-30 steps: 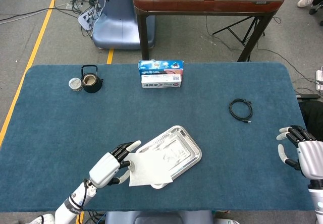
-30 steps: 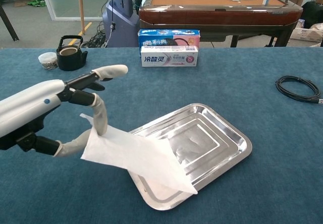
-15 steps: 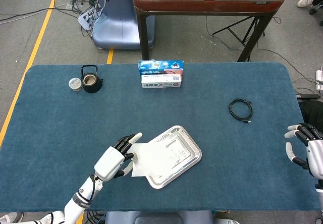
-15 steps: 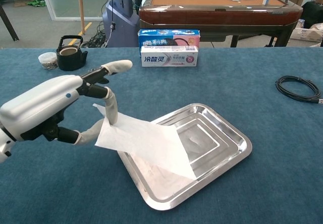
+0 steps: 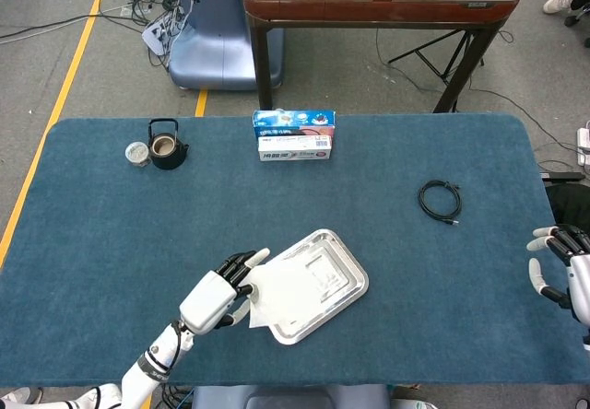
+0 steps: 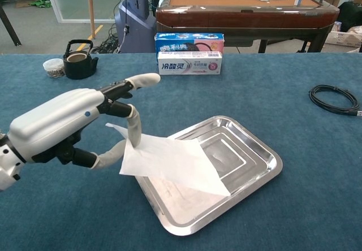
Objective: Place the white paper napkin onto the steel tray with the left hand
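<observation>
My left hand (image 6: 73, 121) pinches the near-left edge of the white paper napkin (image 6: 172, 161) between thumb and a finger. The sheet hangs slanted over the near-left half of the steel tray (image 6: 249, 155), its far corner low over the tray floor. In the head view the left hand (image 5: 219, 295) sits at the tray's left edge, with the napkin (image 5: 277, 297) covering part of the steel tray (image 5: 341, 275). My right hand (image 5: 562, 271) hovers at the table's right edge, fingers spread, holding nothing.
A toothpaste box (image 6: 189, 53) lies at the back centre. A black teapot (image 6: 78, 61) and a small white cup (image 6: 54, 67) stand at the back left. A coiled black cable (image 6: 335, 99) lies on the right.
The left hand has carried the napkin rightward and further over the tray, lowering it. The right hand has drifted toward the right edge of the head view.
</observation>
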### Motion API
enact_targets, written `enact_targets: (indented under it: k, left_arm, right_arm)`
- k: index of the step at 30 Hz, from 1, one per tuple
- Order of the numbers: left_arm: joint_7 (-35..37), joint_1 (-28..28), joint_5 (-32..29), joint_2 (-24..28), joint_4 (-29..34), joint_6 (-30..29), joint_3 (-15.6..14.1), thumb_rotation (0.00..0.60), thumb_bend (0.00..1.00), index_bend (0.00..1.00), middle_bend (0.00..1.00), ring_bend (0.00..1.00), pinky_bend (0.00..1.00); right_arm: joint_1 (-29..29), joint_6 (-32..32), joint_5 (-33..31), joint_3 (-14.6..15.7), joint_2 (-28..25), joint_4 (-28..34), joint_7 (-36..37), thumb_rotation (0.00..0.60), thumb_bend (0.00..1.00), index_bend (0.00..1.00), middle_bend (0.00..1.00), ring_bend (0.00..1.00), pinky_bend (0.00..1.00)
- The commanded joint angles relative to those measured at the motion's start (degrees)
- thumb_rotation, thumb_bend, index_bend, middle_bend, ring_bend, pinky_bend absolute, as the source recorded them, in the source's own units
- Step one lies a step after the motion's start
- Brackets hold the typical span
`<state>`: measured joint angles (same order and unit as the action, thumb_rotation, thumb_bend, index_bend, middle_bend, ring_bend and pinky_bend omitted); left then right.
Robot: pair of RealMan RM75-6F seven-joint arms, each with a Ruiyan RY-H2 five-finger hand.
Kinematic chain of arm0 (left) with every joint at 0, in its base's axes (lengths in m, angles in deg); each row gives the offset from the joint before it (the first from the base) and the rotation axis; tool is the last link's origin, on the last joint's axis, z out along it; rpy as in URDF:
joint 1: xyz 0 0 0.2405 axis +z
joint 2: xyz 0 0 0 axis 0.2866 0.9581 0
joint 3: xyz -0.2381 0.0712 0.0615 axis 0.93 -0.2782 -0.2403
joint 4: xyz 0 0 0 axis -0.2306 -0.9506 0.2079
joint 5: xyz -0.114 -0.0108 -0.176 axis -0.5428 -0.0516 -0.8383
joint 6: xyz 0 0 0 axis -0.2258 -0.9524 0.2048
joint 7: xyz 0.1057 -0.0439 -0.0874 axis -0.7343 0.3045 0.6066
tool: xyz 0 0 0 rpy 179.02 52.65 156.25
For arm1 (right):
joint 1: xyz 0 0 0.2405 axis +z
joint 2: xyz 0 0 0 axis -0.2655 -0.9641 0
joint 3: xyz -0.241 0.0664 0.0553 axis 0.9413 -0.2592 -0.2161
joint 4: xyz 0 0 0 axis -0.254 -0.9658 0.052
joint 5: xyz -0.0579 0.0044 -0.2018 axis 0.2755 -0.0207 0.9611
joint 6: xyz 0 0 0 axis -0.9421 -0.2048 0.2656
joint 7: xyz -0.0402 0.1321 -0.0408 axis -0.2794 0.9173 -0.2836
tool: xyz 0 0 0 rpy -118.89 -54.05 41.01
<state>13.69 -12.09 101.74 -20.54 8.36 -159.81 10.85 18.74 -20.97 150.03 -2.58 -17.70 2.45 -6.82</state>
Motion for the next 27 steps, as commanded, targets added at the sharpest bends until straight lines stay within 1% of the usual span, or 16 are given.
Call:
enact_targets:
  k: [1, 6, 9, 11, 16, 20, 25, 27]
  left_arm:
    - [-0.34, -0.31, 0.01, 0.24, 0.59, 0.62, -0.15, 0.600, 0.58, 0.64, 0.00, 0.00, 0.11]
    - [-0.81, -1.08, -0.64, 1.01, 1.68, 2.42, -0.06, 0.600, 0.58, 0.62, 0.00, 0.00, 0.11]
    - [-1.00, -1.37, -1.03, 1.49, 2.15, 3.20, -0.07, 0.600, 0.58, 0.59, 0.00, 0.00, 0.11]
    - [-1.21, -1.53, -1.10, 1.65, 2.41, 3.40, 0.02, 0.600, 0.55, 0.56, 0.00, 0.00, 0.11]
    - [-2.21, -1.92, -1.23, 1.67, 2.88, 3.67, 0.48, 0.600, 0.35, 0.43, 0.00, 0.00, 0.11]
    - [-3.44, -2.10, -1.83, 1.72, 3.72, 4.26, 0.79, 0.600, 0.22, 0.35, 0.00, 0.00, 0.11]
    - [-3.98, -2.20, -2.67, 1.96, 4.82, 4.99, 0.89, 0.600, 0.11, 0.30, 0.00, 0.00, 0.11]
    - [-3.92, -2.30, -3.11, 2.19, 5.38, 5.46, 0.91, 0.600, 0.09, 0.28, 0.00, 0.00, 0.11]
  right_arm:
    - [0.07, 0.43, 0.16, 0.23, -0.32, 0.07, -0.12, 0.600, 0.48, 0.46, 0.35, 0.22, 0.38]
    - [0.09, 1.05, 0.40, 0.63, -1.15, 0.43, -0.69, 0.600, 0.48, 0.46, 0.35, 0.22, 0.38]
    - [-0.02, 1.19, 0.46, 0.82, -1.71, 0.79, -1.48, 0.600, 0.48, 0.46, 0.35, 0.22, 0.38]
    - [-0.03, 1.54, 0.45, 1.01, -2.10, 1.12, -1.91, 0.600, 0.47, 0.46, 0.35, 0.22, 0.38]
    - [0.11, 2.62, 0.59, 1.55, -3.05, 1.92, -2.52, 0.600, 0.43, 0.46, 0.35, 0.22, 0.38]
    - [0.17, 3.10, 0.87, 1.92, -3.68, 2.42, -3.08, 0.600, 0.39, 0.46, 0.35, 0.22, 0.38]
    - [0.27, 3.78, 0.72, 2.15, -4.26, 2.77, -3.47, 0.600, 0.36, 0.46, 0.35, 0.22, 0.38]
    - [0.30, 3.91, 0.52, 2.10, -4.31, 2.85, -3.51, 0.600, 0.36, 0.46, 0.35, 0.22, 0.38]
